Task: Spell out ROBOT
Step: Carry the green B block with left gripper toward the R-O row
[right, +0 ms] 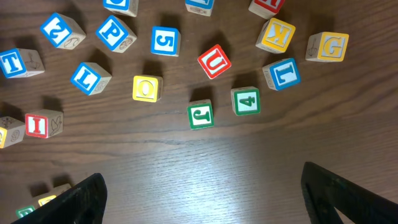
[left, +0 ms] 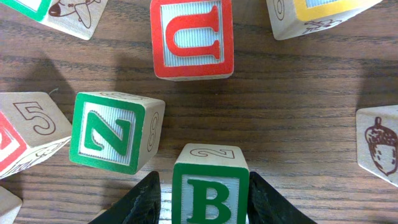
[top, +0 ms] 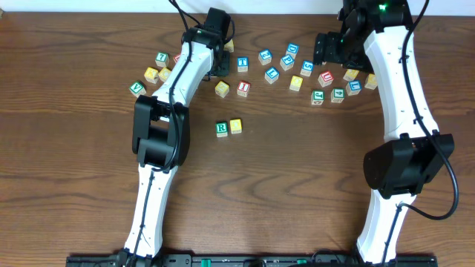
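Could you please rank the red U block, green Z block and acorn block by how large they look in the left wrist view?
1. Z block and U block: about alike, unranked.
2. Acorn block: smallest, though cropped at the edge.

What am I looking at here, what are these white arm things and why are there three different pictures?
These are two robot arms at a wooden table. One picture is taken from above; the other two come from a camera on each wrist. Lettered toy blocks lie scattered across the far side, and an R block sits nearer with a yellow block touching it. The left gripper has a finger on each side of a green B block, beside green Z and red U blocks. The right gripper hangs open, holding nothing, above blocks such as a yellow O block.
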{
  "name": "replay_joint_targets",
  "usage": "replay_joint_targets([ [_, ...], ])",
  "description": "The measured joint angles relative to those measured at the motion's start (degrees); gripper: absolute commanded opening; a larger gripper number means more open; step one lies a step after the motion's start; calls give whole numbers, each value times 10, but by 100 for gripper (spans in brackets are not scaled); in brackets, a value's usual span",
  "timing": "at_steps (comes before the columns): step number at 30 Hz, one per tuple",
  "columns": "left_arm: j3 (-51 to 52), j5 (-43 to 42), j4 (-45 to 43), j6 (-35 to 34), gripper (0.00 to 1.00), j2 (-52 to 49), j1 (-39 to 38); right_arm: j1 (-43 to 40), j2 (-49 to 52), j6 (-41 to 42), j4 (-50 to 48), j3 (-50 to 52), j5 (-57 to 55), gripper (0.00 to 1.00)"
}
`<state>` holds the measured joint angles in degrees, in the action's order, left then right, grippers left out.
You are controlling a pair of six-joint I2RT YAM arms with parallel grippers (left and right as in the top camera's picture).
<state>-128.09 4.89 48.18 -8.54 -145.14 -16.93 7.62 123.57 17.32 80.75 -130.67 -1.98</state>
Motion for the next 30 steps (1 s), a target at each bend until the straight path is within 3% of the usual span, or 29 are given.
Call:
replay_joint_targets([
  [9, 0, 0, 0, -1, 29, 0, 0, 0, 0, 0, -2, 0, 0, 95],
  [22, 2, 0, 19, -2, 28, 15, 0, 0, 0, 0, -17, 0, 0, 94],
  [30, 3, -30, 136, -2, 28, 155, -20, -11, 0, 0, -24, 0, -8, 94],
])
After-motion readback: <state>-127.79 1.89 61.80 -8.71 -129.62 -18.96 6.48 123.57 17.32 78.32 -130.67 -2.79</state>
